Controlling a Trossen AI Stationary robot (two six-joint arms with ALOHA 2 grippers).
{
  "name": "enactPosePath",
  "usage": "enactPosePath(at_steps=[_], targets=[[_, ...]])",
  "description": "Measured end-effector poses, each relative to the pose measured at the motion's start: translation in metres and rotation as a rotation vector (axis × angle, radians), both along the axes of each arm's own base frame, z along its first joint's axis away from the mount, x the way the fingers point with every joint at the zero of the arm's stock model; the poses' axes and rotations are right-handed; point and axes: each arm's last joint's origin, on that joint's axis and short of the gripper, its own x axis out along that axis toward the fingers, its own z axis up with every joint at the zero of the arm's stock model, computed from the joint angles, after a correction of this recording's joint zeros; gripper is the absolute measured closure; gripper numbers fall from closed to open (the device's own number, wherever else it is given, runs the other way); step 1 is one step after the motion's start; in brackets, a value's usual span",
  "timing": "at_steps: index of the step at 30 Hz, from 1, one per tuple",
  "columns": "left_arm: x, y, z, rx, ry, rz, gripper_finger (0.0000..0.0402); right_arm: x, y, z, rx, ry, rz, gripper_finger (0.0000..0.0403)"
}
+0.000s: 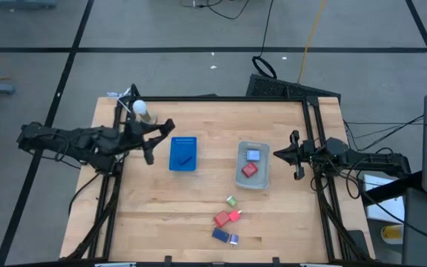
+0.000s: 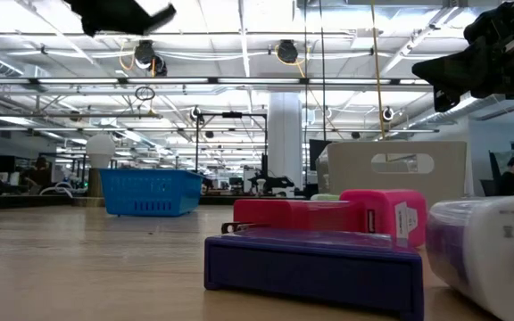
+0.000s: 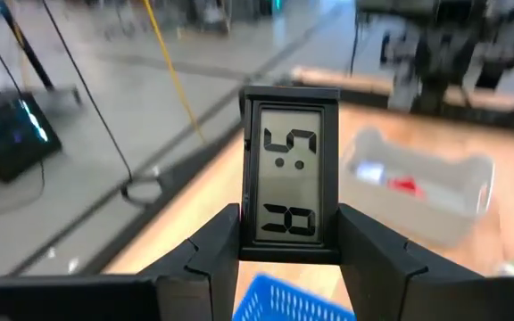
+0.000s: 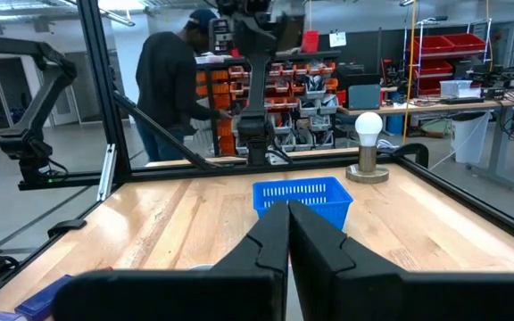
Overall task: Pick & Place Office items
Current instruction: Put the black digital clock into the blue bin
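While the right claw point(image 4: 287, 234) sits closed, left claw point(image 3: 286, 254) grips a small clock point(image 3: 290, 185), blue tray point(image 3: 297, 301) just below it.

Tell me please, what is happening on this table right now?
The left claw holds a small black digital clock above the blue basket. The basket already holds one dark item. The right claw is shut and waits beside the clear bin, which holds a red piece and a pale blue piece. Several small office items lie on the wooden table, not yet sorted.
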Motion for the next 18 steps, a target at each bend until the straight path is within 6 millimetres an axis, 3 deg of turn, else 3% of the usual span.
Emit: enactPosePath(at_steps=[11, 18], targets=[[0.038, 0.027, -0.039, -0.178, 0.286, -0.053, 0.0246, 0.0, 0.0, 0.0, 0.0, 0.0, 0.0, 0.0399], [0.067, 0.042, -0.079, -0.272, 0.493, -0.056, 0.0246, 0.0, 0.0, 0.0, 0.0, 0.0, 0.0, 0.0399]])
